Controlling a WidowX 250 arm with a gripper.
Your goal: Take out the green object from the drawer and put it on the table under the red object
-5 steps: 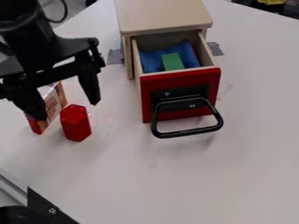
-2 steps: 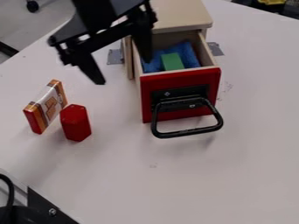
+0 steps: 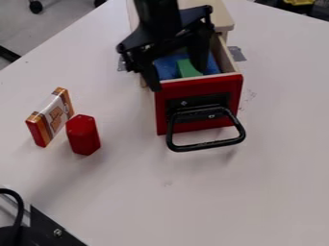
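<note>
Claw (image 3: 179,78): released, its 2 fingers spread wide, nothing between them. It hangs over the front of the drawer (image 3: 193,87), which is pulled out of its cabinet (image 3: 221,19). In the camera view, 1 finger appears at the left side of the drawer front and the other over the drawer's interior.

Item to be removed: 1 green block (image 3: 187,68), inside the drawer, against a blue cloth (image 3: 168,66). The claw partly covers this area, so how deep the block sits cannot be fully confirmed.

Step in hand, as judged: line up on the block and grasp it. The claw should be centred over the block before lowering, with both fingers inside the drawer walls; as placed, the left-hand finger in view risks striking the rim. Descend straight, close on the block's sides, and avoid pinching the cloth. Lift clear of the front panel and handle (image 3: 206,145) before travelling.

Destination: the counter (image 3: 193,192), where the red object (image 3: 83,135) stands upright beside a patterned box (image 3: 51,116). "Under" is best read as the counter area just below the red object in view. Placement is outstanding.
</note>
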